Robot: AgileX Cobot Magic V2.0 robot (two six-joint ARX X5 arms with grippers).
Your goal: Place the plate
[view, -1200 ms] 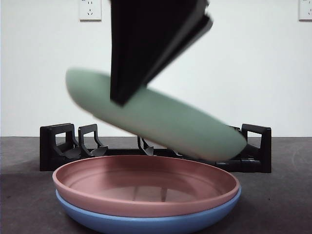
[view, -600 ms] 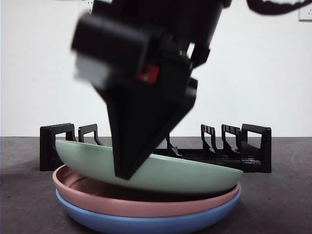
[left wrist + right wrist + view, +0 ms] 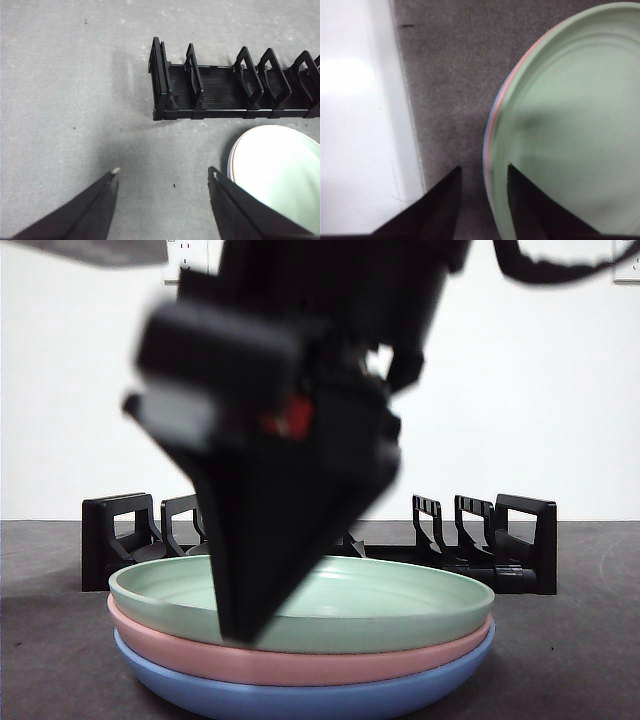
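**Green plate sits on stack, right tool straddling its rim**

Nearest the front cam: stack of three plates on the dark bench (image 3: 560,680). Blue plate (image 3: 300,698) at bottom, pink plate (image 3: 300,664) nested in it, green plate (image 3: 400,605) on top, level, nested in the pink one.

Right tool (image 3: 482,175) is at the stack's rim. In the right wrist view its two black jaws are a little apart, w/ the rim of the green plate running into the gap between them; one jaw lies over the plate's inner surface, the other over bare bench. The jaws are opening, so it's a release, not a grip. In the front view the same tool (image 3: 240,625) shows as a big, dark, blurred wedge coming from above, tip down at the near-left part of the green plate.

Behind the stack: black plate rack (image 3: 500,540), long, w/ upright dividers, no plates in the slots visible.

Left tool (image 3: 162,175) hangs apart from the stack, jaws wide apart, holding nothing, over bare bench; left wrist view shows the rack end and part of the green plate beside one jaw.

Far back: white wall w/ a power outlet (image 3: 186,258).
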